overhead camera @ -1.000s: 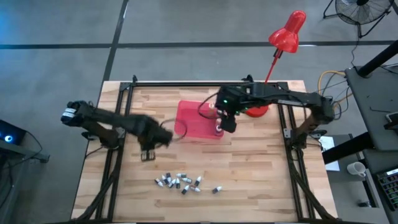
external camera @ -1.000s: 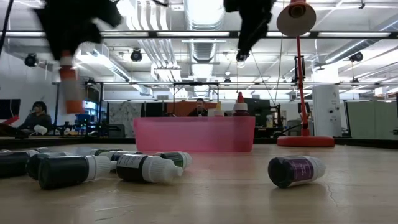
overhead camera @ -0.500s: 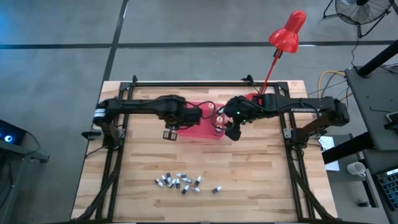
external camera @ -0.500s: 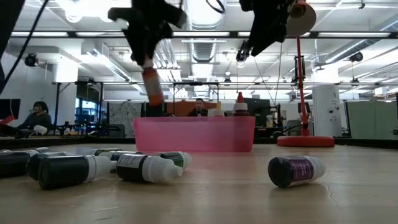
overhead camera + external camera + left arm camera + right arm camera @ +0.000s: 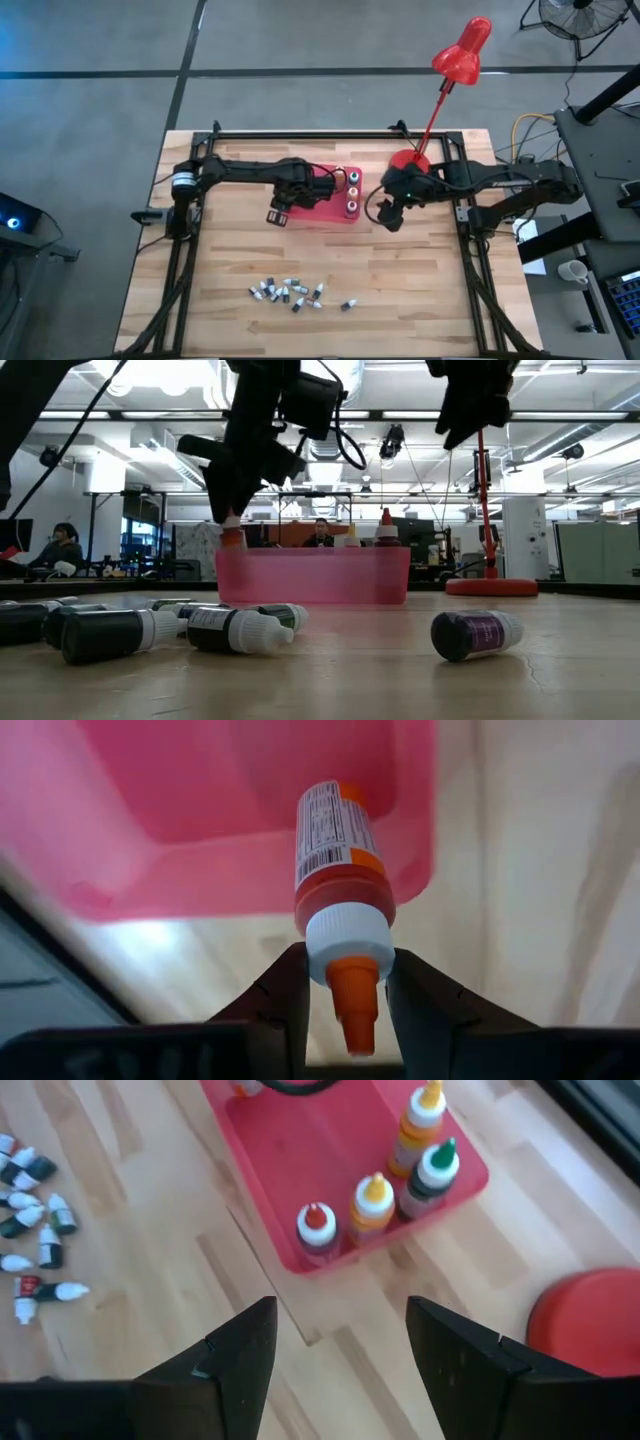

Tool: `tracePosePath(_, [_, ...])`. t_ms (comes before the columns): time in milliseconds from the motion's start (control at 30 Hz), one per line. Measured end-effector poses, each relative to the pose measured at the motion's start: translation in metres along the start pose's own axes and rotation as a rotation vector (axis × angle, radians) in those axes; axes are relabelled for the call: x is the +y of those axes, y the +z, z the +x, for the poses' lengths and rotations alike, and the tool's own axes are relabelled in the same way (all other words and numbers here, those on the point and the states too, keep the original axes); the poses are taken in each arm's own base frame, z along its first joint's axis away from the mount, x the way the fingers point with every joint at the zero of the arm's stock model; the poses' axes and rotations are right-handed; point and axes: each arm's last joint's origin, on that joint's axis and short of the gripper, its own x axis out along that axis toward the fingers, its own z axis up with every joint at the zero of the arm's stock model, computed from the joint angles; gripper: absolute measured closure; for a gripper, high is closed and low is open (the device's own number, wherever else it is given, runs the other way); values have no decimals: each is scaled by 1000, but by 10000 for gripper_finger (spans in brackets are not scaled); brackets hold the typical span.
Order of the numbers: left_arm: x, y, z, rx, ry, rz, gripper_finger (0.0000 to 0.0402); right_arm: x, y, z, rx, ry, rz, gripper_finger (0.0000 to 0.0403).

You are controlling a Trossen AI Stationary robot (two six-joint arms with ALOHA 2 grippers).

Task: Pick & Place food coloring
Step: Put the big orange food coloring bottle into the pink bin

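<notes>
My left gripper (image 5: 279,213) is shut on an orange food coloring bottle (image 5: 335,845) above the near left corner of the red tray (image 5: 312,200). Several more food coloring bottles stand upright on their bases at the tray's right end (image 5: 373,1205). Many small white-capped vials (image 5: 290,292) lie on their sides near the table's front. My right gripper (image 5: 392,216) hangs open just right of the tray, with nothing between its fingers (image 5: 240,1350). My left gripper pinches the bottle's white cap (image 5: 345,942) between its two fingers, the orange nozzle sticking up between them. The fingers come from above, pointing down. The bottle hangs upright below them, cap up, its body (image 5: 232,538) at the level of the tray's rim.
A red desk lamp stands with its base (image 5: 410,163) at the back right, its head (image 5: 462,48) beyond the table. One purple vial (image 5: 478,633) lies apart from the others. Bare wood shows left of the tray and at the near right.
My left gripper has carried the orange bottle from the table's left toward the tray and lowered it over the tray's near left corner, rolling its wrist; the bottle has gone from tilted to upright. My right gripper has drawn away from the tray's right end toward the table's right edge.
</notes>
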Motion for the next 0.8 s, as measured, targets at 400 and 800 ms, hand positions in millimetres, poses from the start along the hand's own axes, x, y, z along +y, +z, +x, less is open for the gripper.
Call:
tracePosePath(400, [-3, 7, 5, -56, -18, -18, 309, -1, -13, 22, 41, -25, -3, 188])
tracePosePath(800, [-6, 8, 3, -48, 53, -20, 245, 1, -11, 25, 2, -1, -38, 188])
